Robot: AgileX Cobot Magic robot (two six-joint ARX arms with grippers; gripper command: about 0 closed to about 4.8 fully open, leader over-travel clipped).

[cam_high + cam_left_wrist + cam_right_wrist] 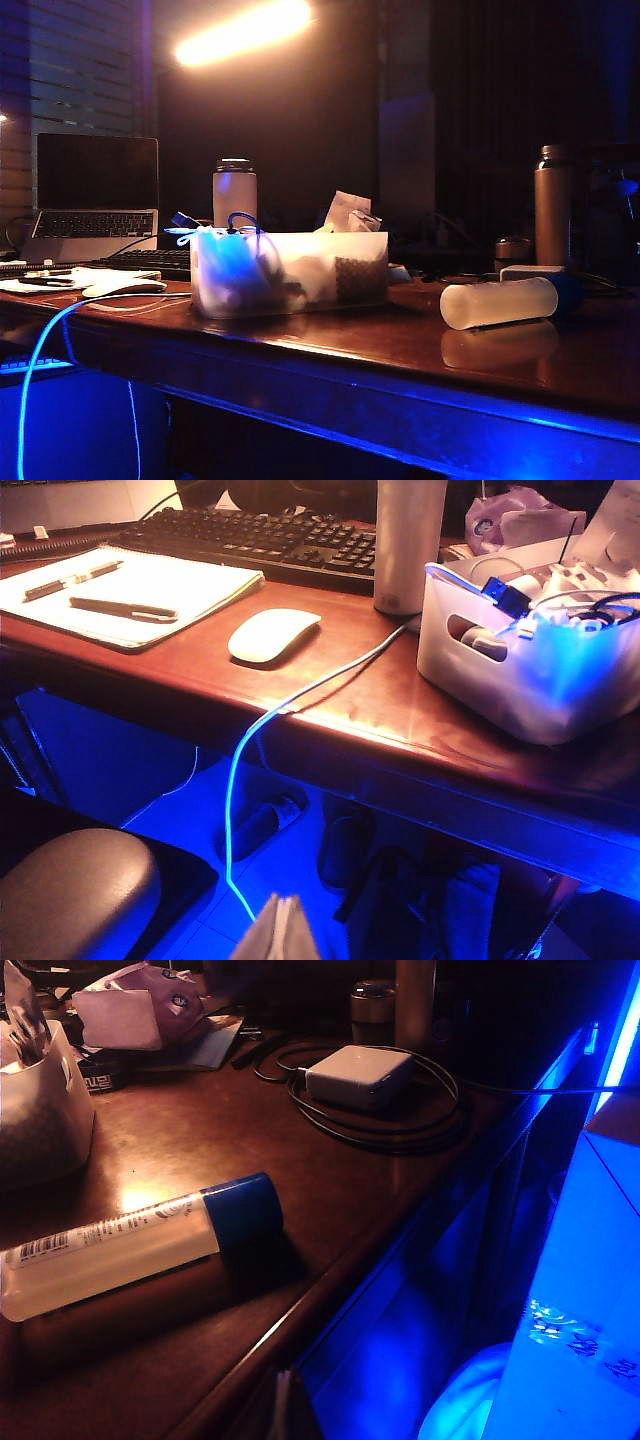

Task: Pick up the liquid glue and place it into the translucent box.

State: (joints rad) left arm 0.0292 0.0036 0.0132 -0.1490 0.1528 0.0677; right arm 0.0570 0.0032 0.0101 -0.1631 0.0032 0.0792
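With our 2 grippers, left gripper [277, 930] and right gripper [283, 1405], closed empty higher than the table [420, 345] edge, we risk rolling the lying liquid glue [130, 1245] off that edge before reaching the translucent box [300, 275].

Little print can be read here. The liquid glue [130, 1250], lying on its side on the tabletop [250, 1130], carries a barcode and rows of fine print along its body, too small to make out (the lettering is only a dark smear). A dark packet [100, 1082] beside the translucent box [40, 1110] bears pale letters, blurred beyond reading.
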